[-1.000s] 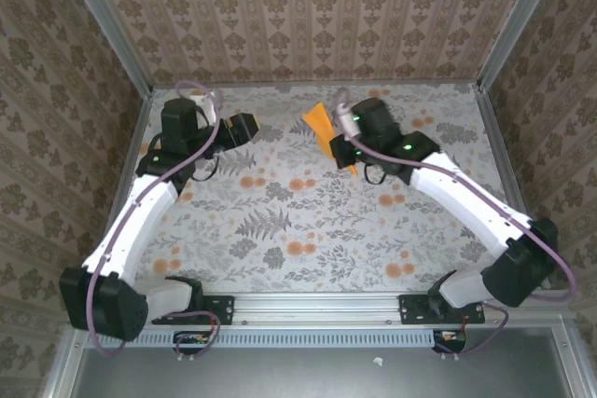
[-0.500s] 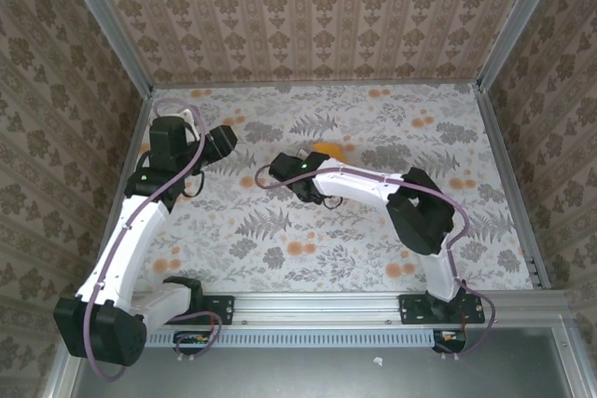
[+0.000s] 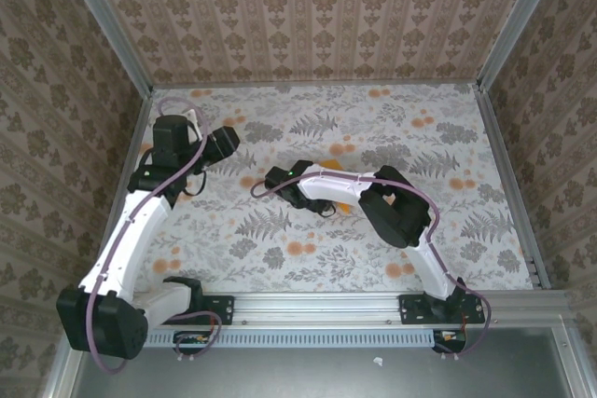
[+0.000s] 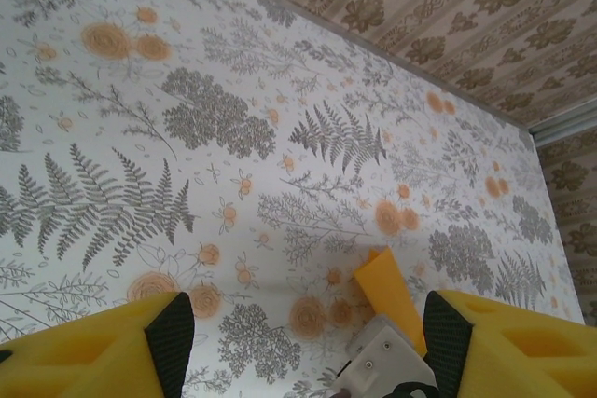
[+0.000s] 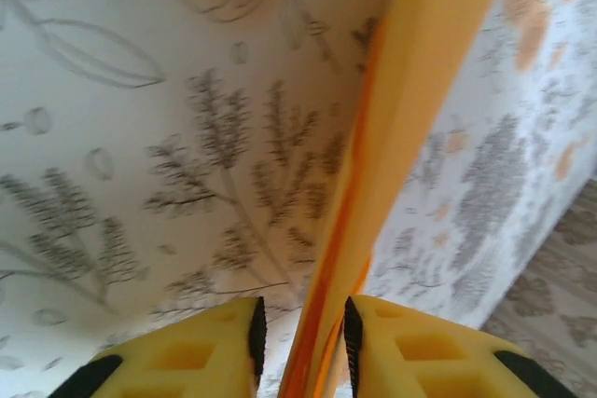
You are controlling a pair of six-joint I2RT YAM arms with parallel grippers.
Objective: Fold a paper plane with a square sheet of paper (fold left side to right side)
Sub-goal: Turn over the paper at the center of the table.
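Mid-fold, judged as the left-over-right step: orange paper (image 4: 390, 291) already doubled into a narrow strip, lying mid-table on the flower-print cloth (image 3: 308, 128) just beside the right gripper (image 3: 280, 179). From the right wrist, seen edge-on between the right gripper's fingertips (image 5: 224, 342), running up and away over the cloth. Jaws parted only narrowly, a sliver of cloth showing between the left-hand pad and the paper, so probably no firm pinch; cannot tell whether it touches the other pad. Left gripper (image 4: 303, 333) spread wide, nothing held, hovering over the cloth, aimed at the paper and well apart from it. Next move, as a guess: lay the strip flat and press the crease down, with the left gripper brought in to pin one end; risk of the fold springing open otherwise. No containers to log.
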